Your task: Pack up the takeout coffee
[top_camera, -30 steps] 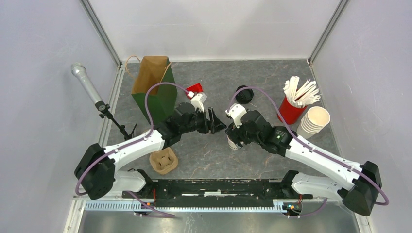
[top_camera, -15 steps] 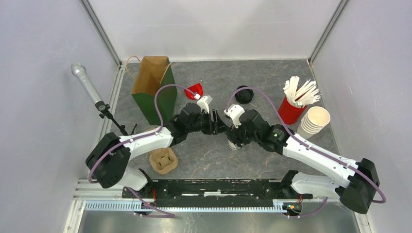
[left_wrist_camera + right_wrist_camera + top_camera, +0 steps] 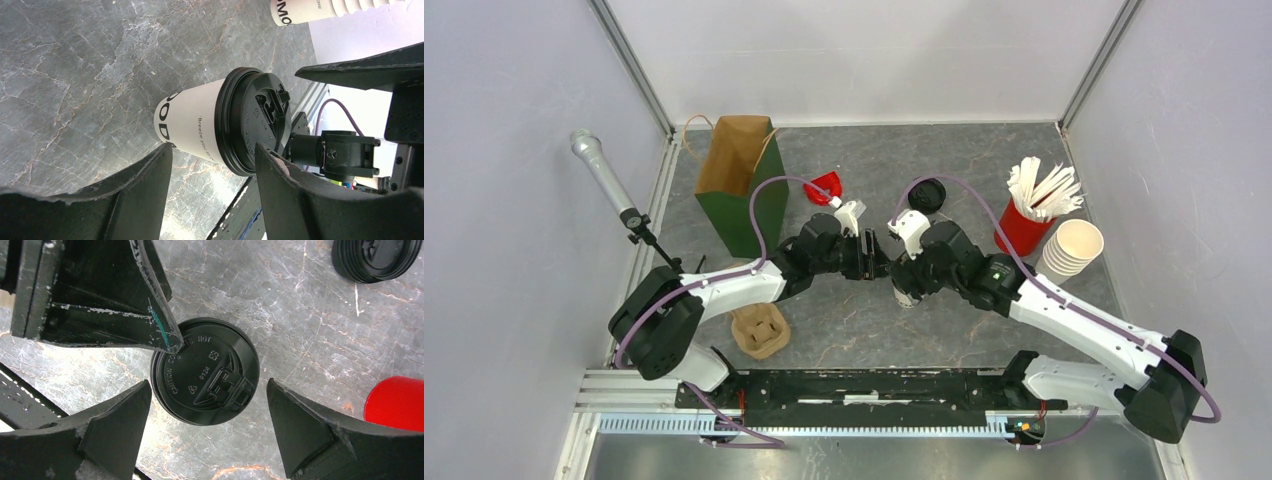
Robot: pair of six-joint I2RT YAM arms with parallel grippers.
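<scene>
at mid counter (image 3: pixel 854 322), between the two arms, the takeout coffee (image 3: pixel 195 127) stood upright with its black lid (image 3: pixel 205 371) on. right hand (image 3: pixel 208 384) hung straight over it, wide open, one finger clear of the lid on each side. left hand (image 3: pixel 212 146) sat side-on to the cup, fingers spread, cup at the fingertips, one tip overlapping the lid rim. couldn't tell if it gripped or only touched. spare lids (image 3: pixel 375 257) lay well apart.

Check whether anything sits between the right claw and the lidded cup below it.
Yes: a finger of the left claw lies over the rim of the lidded cup, upper left in the right wrist view. The right claw hangs open above.
</scene>
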